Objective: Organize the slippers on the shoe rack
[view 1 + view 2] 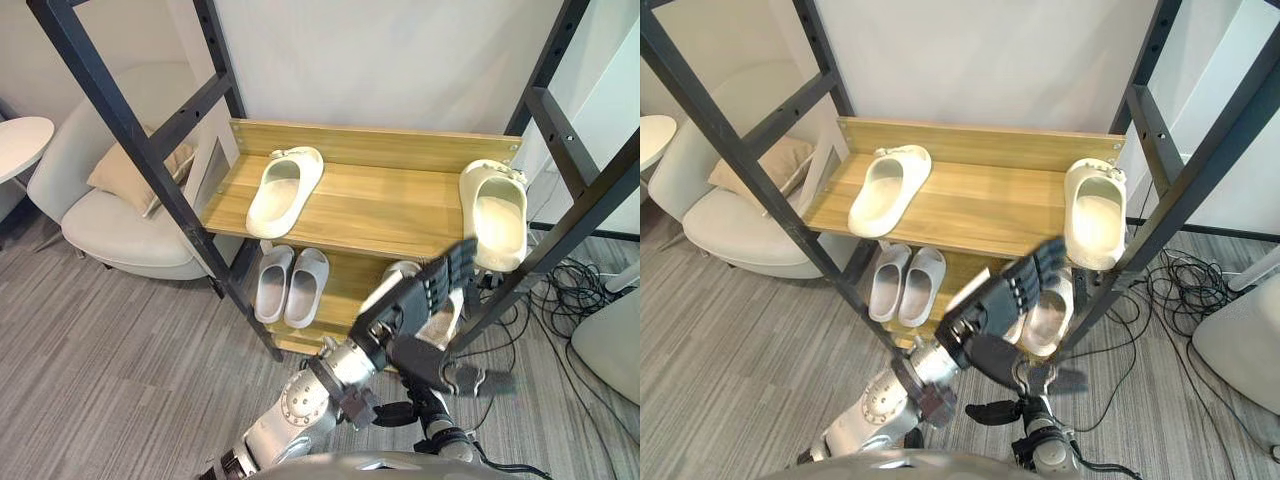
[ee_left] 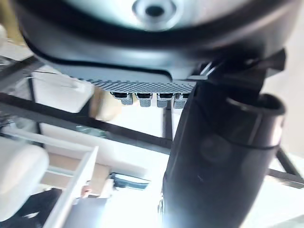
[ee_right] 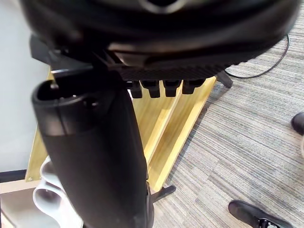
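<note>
Slippers are spread over a shoe rack (image 1: 380, 205) of black bars and two wooden shelves, which stands just ahead of the fingers (image 1: 452, 268) of the left hand (image 1: 412, 302). A pale armchair (image 1: 120, 230) sits far off to the fingers' left.

On the lower shelf, a grey pair (image 1: 290, 285) lies side by side, below the fingers and to their left, and looks already tidy. On the upper shelf, the right cream slipper (image 1: 495, 215) lies just beyond the fingertips at the shelf's end. The left cream slipper (image 1: 285, 190) lies well away to their left, at an angle. Another pale slipper (image 1: 1045, 318) lies directly under the fingers, partly covered by them.

The left hand is raised with its fingers straight and pressed side by side, holding nothing. I judge it is lifted this way to reach the right cream slipper, since that cream pair is split. The right hand (image 3: 90, 152) hangs low by the rack's side, and I cannot tell whether it is open or closed.
</note>
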{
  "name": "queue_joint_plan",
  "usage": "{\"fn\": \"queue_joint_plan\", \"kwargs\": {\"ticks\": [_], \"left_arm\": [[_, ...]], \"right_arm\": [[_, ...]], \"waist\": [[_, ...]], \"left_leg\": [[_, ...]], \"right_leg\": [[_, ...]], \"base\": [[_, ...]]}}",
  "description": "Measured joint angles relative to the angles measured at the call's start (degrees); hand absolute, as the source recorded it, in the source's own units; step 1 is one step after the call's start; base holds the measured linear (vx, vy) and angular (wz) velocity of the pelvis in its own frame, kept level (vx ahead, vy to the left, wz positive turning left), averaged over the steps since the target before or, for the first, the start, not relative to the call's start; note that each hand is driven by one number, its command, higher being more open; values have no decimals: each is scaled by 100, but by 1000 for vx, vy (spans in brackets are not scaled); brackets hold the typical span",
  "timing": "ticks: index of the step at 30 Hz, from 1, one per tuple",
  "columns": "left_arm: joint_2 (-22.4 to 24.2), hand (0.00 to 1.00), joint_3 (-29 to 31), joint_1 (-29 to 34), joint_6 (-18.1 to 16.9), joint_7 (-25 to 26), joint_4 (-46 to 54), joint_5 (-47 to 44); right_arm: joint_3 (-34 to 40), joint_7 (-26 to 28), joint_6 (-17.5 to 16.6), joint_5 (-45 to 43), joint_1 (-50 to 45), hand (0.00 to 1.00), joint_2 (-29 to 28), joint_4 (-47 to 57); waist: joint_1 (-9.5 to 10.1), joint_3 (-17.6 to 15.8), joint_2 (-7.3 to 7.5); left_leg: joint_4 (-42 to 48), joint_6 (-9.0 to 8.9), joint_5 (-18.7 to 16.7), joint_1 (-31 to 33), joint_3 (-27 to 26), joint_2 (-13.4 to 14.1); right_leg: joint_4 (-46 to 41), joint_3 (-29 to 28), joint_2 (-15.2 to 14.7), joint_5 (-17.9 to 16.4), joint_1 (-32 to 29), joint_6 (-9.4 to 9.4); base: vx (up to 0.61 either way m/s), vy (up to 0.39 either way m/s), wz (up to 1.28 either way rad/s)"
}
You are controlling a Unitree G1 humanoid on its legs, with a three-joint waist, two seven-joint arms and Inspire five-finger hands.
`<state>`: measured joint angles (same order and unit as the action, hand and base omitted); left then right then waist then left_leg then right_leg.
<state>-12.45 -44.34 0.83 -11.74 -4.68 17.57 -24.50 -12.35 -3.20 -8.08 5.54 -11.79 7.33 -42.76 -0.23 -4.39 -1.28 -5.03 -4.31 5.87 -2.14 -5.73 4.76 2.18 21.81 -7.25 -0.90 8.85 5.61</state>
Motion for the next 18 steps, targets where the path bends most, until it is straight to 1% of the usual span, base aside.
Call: {"fn": "queue_joint_plan", "kwargs": {"ticks": [1,2,3,4,6,7,8,9,12,14,16,18], "left_arm": [[51,100,131,-90,-70,93,76,-2],[142,100,328,-198,-143,235,187,-4],[158,100,370,-217,-161,261,207,-5],[202,100,540,-245,-226,372,344,3],[257,100,832,-372,-285,550,535,68],[271,100,1035,-589,-295,715,549,232],[271,100,1089,-662,-297,756,549,282],[269,100,1248,-928,-345,935,552,540],[258,100,1532,-1287,-453,1271,552,1114],[239,100,1650,-1398,-459,1408,552,1355],[51,100,1895,-1657,-503,1674,473,1823],[-138,100,2032,-1834,-526,1756,328,2037]], "right_arm": [[-2,117,-55,-190,65,100,13,-172],[-5,180,34,-342,95,100,13,-214],[-9,183,43,-341,90,100,10,-210],[-12,172,67,-337,60,100,9,-160],[-39,171,74,-337,-249,100,29,321],[-114,176,71,-338,-323,100,32,430],[-127,177,71,-336,-330,100,32,444],[-162,206,70,-328,-352,100,30,466],[-206,207,70,-278,-345,100,29,459],[-228,202,70,-261,-325,100,32,441],[-231,198,69,-211,-277,100,22,375],[-228,195,68,-211,-249,100,22,310]], "waist": [[9,49,20],[15,75,35],[16,76,36],[12,79,43],[26,79,45],[16,84,53],[15,87,57],[14,99,76],[13,114,103],[10,116,108],[6,116,110],[6,115,114]], "left_leg": [[0,0,0,0,4,-2],[0,1,0,-3,6,-6],[0,1,0,-4,6,-6],[0,2,1,-7,7,-6],[0,11,9,-19,22,-18],[-16,14,10,-22,24,-17],[-26,14,11,-22,25,-17],[-27,16,12,-22,28,-20],[-27,18,13,-23,30,-26],[-26,18,14,-23,30,-26],[-23,18,14,-24,29,-27],[-22,18,14,-24,24,-26]], "right_leg": [[0,5,-2,0,5,0],[-7,6,-6,0,10,0],[-9,6,-7,0,10,0],[-20,5,-9,0,9,0],[-56,25,-15,-3,12,-4],[-64,23,-23,-14,13,-11],[-66,23,-25,-16,12,-13],[-69,24,-29,-29,12,-34],[-70,24,-35,-16,12,-15],[-69,24,-34,-14,12,-10],[-66,23,-32,-13,13,-9],[-63,20,-31,-13,12,-9]], "base": [[0,0,0],[0,0,0],[0,0,0],[-28,17,3],[-8,5,2],[0,0,0],[0,0,0],[0,0,0],[0,0,0],[0,0,0],[0,0,0],[0,0,0]]}}
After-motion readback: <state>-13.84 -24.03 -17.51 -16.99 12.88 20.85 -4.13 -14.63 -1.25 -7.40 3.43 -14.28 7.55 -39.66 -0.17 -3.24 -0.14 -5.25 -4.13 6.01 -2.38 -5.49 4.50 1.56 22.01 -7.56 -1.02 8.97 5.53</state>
